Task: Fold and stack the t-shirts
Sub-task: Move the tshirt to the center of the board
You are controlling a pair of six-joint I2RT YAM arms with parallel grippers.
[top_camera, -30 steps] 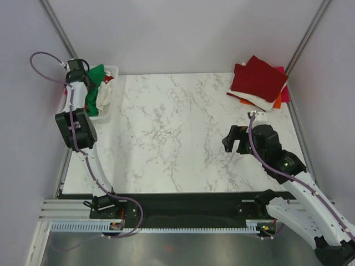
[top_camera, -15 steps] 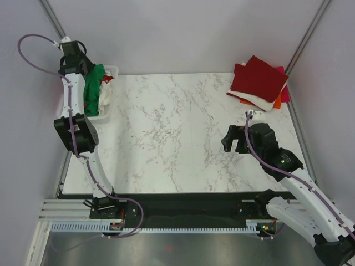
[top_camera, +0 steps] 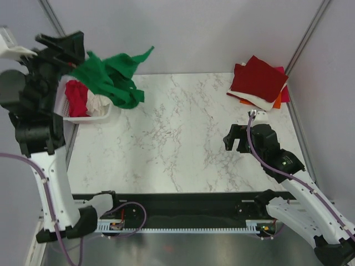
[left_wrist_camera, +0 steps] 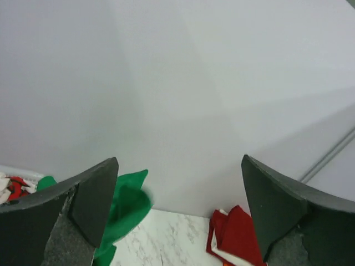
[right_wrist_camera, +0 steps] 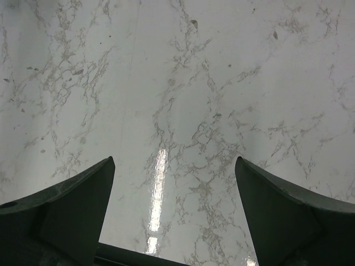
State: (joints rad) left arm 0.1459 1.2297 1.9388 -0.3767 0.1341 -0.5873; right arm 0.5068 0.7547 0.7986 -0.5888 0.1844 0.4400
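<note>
The bright green t-shirt (top_camera: 111,77) hangs crumpled in the air over the table's far-left corner, just right of my raised left gripper (top_camera: 65,47). In the left wrist view that gripper (left_wrist_camera: 178,160) is open with nothing between its fingers, and the green t-shirt (left_wrist_camera: 125,208) shows past the left finger. A stack of folded t-shirts with a dark red one (top_camera: 258,77) on top lies at the far right; the same dark red t-shirt (left_wrist_camera: 236,233) shows in the left wrist view. My right gripper (top_camera: 237,138) hovers open over bare marble (right_wrist_camera: 173,166).
A white slatted basket (top_camera: 89,117) stands at the far left with a red t-shirt (top_camera: 76,97) and a white one (top_camera: 99,102) in it. White, orange (top_camera: 275,103) and magenta edges stick out under the stack. Grey walls enclose the marble table (top_camera: 177,127).
My left arm swung up and toward the camera from the basket, pulling the green t-shirt out. Its jaws shut, then opened wide. The right arm barely moved.
</note>
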